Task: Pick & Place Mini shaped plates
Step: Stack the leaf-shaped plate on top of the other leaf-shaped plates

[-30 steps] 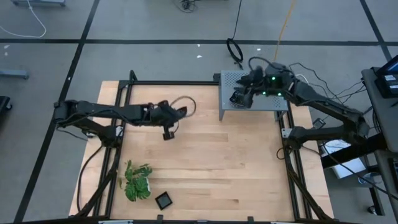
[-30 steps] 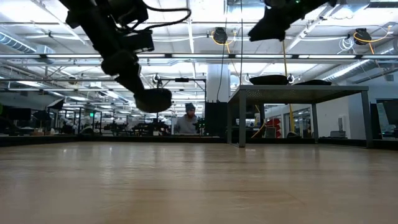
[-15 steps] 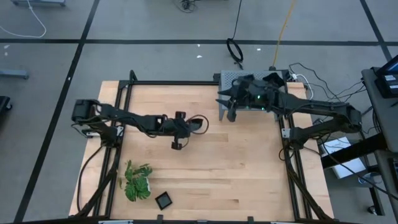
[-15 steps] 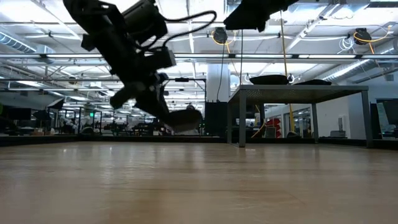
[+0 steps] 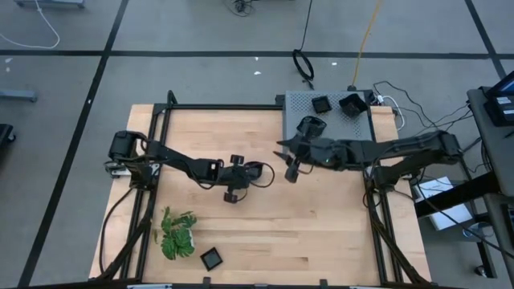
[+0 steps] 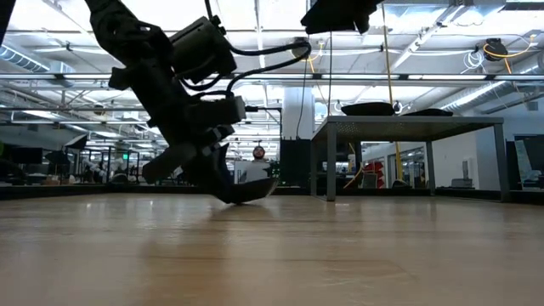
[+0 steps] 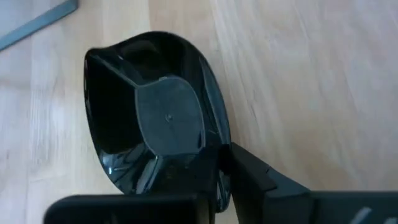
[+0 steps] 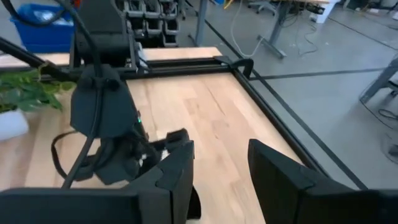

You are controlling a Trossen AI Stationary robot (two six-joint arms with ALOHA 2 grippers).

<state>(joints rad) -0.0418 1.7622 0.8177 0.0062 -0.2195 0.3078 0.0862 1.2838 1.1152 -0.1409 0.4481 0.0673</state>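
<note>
Near the counter point(image 5: 321, 209) centre, our left gripper point(image 5: 242, 181) pinches a leaf-like plate point(image 7: 155, 118) resting on the wood. Our right gripper point(image 5: 287, 166) hovers just right, jaws spread, empty.

The left arm reaches across the wooden table toward its middle, bent low so that the left gripper point(image 5: 242, 181) sits close to the tabletop, its fingers point(image 7: 249, 177) closed on the rim of a black leaf-shaped plate point(image 7: 152, 118). The right arm stretches in from the far right side at greater height, and the right gripper point(image 5: 289, 163) hangs above the table just beside the left one, its fingers point(image 8: 280, 180) spread apart and holding nothing.
</note>
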